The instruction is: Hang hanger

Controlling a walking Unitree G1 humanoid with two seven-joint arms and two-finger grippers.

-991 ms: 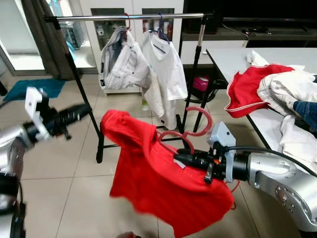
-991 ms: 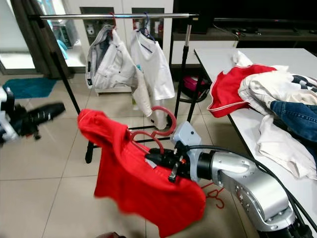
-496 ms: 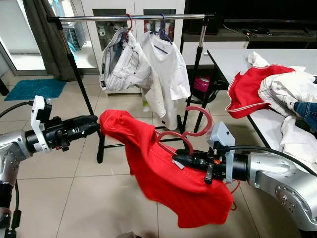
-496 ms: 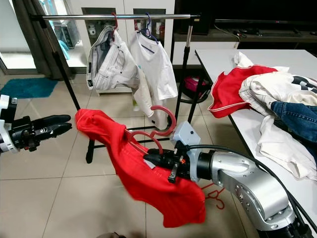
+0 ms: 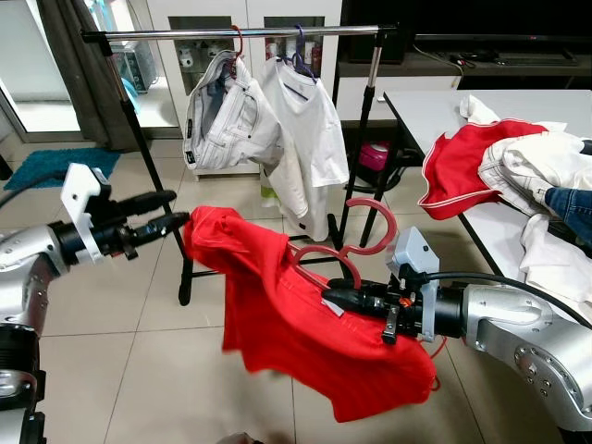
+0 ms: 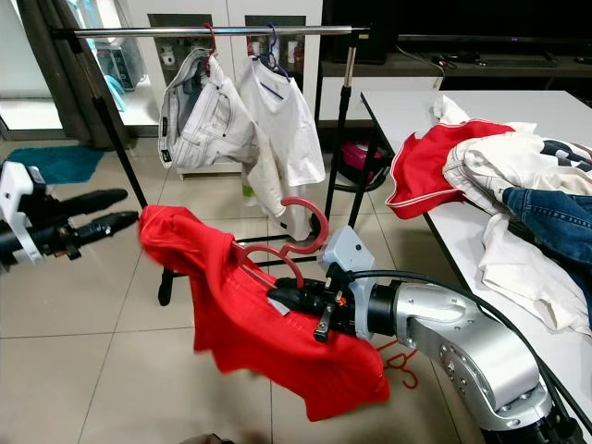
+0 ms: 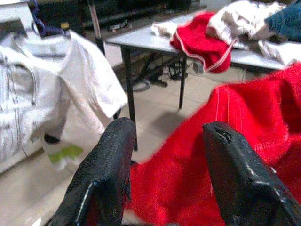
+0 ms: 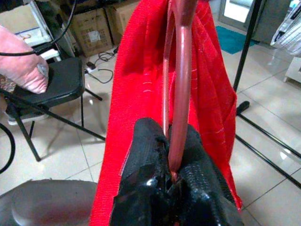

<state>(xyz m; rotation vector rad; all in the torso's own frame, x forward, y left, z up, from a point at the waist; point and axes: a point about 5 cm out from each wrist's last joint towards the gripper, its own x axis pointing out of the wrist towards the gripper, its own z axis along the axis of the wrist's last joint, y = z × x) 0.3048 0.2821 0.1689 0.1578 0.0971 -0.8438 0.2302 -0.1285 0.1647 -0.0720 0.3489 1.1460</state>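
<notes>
**Holding hanger mid-air, shirt half-supported**

Right gripper (image 5: 335, 298) is clamped on the pink hanger (image 5: 356, 245). Left gripper (image 5: 171, 211), fingers spread, brackets the red shirt (image 5: 296, 324) shoulder without pinching. Risk: shirt slides off, or hook misses the rail (image 5: 240, 32), which is well above.

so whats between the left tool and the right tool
The red shirt on its pink hanger spans that stretch in the left eye view: the right tool clamps the hanger, the open left tool reaches the shirt's shoulder.
</notes>
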